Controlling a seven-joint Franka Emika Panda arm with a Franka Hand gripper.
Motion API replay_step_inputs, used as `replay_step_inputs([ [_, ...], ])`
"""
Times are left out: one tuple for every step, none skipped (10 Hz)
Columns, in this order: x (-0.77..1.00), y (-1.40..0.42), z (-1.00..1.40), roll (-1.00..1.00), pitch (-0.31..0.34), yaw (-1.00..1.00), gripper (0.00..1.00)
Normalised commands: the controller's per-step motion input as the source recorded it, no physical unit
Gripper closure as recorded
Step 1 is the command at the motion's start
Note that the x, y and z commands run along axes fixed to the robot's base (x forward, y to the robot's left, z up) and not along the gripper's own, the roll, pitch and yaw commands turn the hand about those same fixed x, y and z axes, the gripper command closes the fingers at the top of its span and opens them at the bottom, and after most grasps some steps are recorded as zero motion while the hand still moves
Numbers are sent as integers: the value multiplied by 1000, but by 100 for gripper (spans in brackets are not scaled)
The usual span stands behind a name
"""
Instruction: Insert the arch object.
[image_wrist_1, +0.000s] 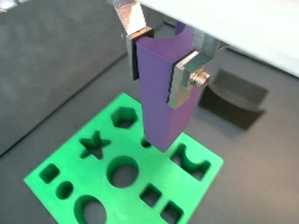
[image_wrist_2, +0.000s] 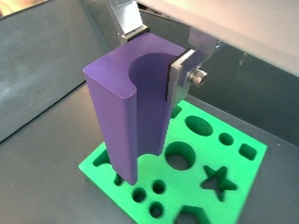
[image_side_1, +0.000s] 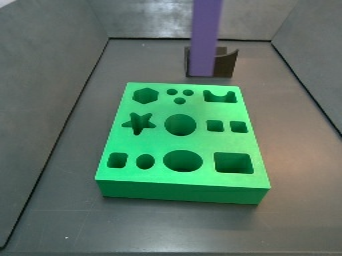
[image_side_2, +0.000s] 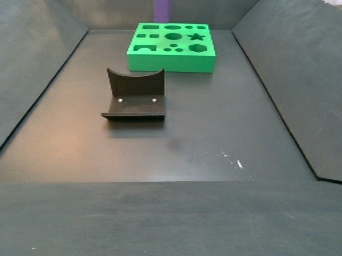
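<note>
Your gripper (image_wrist_1: 166, 63) is clenched on the arch (image_wrist_1: 162, 92), one silver finger (image_wrist_1: 183, 80) pressed flat to each side of the purple block; you see the same grasp in both wrist views, and a curved hollow runs down one face of the arch (image_wrist_2: 131, 109). The arch hangs upright above the board (image_wrist_1: 70, 166), its lower end over the cutouts near the board's edge; whether it touches the board, you cannot tell.

In a side view the arch (image_side_1: 206, 38) rises out of the top of the frame at the far edge of the board (image_side_1: 181, 180), with the fixture (image_side_1: 227, 60) just behind it on the dark floor. The gripper itself is out of that frame.

In a side view from the opposite end, the fixture (image_side_2: 135, 96) stands mid-floor, well apart from the board (image_side_2: 171, 61) near the far wall, and only a sliver of the arch (image_side_2: 163, 10) shows above it.

The board carries star, hexagon, round and square cutouts. No writing, brand or label is readable anywhere.
</note>
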Motion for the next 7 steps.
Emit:
replay_step_inputs([
  [697,123,-246,-280,0,-517,100],
  [420,80,-289,-159,0,-766,100],
  [243,63,-391,-61,0,-906,100],
  [174,57,-420,-29,0,-949,100],
  [169,60,-426,-26,0,-951,100],
  [177,54,-417,-30,0,-954,100],
  [140,14,-326,-37,0,-974,100],
])
